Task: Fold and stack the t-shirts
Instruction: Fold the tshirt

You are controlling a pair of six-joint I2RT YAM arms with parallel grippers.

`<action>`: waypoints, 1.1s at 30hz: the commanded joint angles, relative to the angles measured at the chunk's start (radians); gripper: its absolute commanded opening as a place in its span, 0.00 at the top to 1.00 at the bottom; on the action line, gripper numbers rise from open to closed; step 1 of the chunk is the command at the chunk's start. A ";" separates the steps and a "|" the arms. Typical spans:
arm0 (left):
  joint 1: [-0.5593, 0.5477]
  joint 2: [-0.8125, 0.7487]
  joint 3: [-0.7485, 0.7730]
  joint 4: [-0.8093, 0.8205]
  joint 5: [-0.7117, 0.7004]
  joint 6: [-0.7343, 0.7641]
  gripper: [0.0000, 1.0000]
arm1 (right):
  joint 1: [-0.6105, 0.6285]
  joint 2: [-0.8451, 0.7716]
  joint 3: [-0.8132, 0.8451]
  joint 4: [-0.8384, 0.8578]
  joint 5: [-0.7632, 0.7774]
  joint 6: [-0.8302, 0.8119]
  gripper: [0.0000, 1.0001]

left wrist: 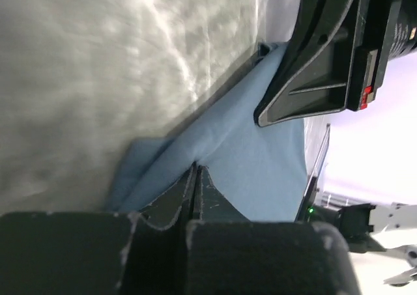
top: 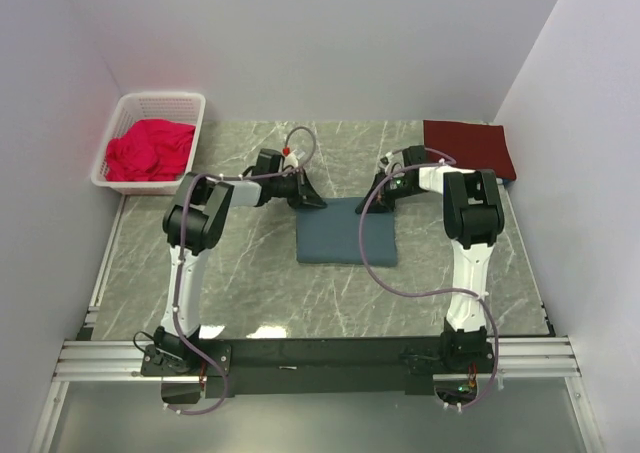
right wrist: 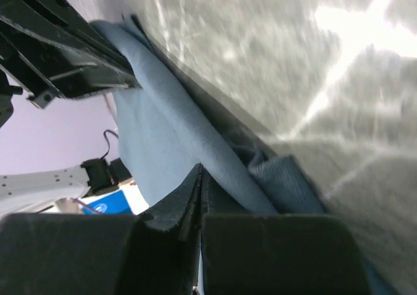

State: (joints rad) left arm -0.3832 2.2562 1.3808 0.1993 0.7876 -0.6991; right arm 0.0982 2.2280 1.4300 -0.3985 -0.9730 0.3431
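Table (top: 250, 283): grey marble-pattern top, smooth, glossy glare; blue-grey t-shirt (top: 346, 231): soft matt cloth, fine nap; maroon t-shirt (top: 468, 147): matt cloth; basket (top: 165, 97), upper left: white perforated plastic; left pincer (left wrist: 195, 174), right pincer (right wrist: 200, 172): matt black plastic, edges scuffed pale.

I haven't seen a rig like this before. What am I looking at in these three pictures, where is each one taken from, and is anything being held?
This is a robot with a left arm and a right arm, bolted at the near edge of a table. The wide picture looks down from above and behind them. The other two come from a camera on each wrist, aimed at that arm's tip. In the middle of the table lies a folded blue-grey t-shirt. The left end effector and the right end effector are each shut on its far edge, and the wrist views show the cloth pinched. A folded maroon t-shirt lies at the far right. A white basket holding pink cloth stands at the far left.
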 commanded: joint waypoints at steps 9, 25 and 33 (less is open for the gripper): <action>0.102 -0.291 -0.099 -0.070 0.025 0.260 0.97 | -0.003 -0.252 0.027 -0.056 0.045 -0.098 1.00; -0.025 -0.240 -0.200 0.042 0.144 0.000 0.99 | 0.127 -0.286 -0.212 0.110 -0.018 0.016 1.00; 0.098 -0.029 -0.123 -0.102 0.090 0.074 0.99 | 0.083 -0.056 -0.135 0.021 0.017 -0.032 1.00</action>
State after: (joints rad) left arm -0.3496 2.1914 1.2049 0.1852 0.9817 -0.6994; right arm 0.2077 2.1509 1.2427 -0.3317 -1.0187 0.3534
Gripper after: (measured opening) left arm 0.013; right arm 0.004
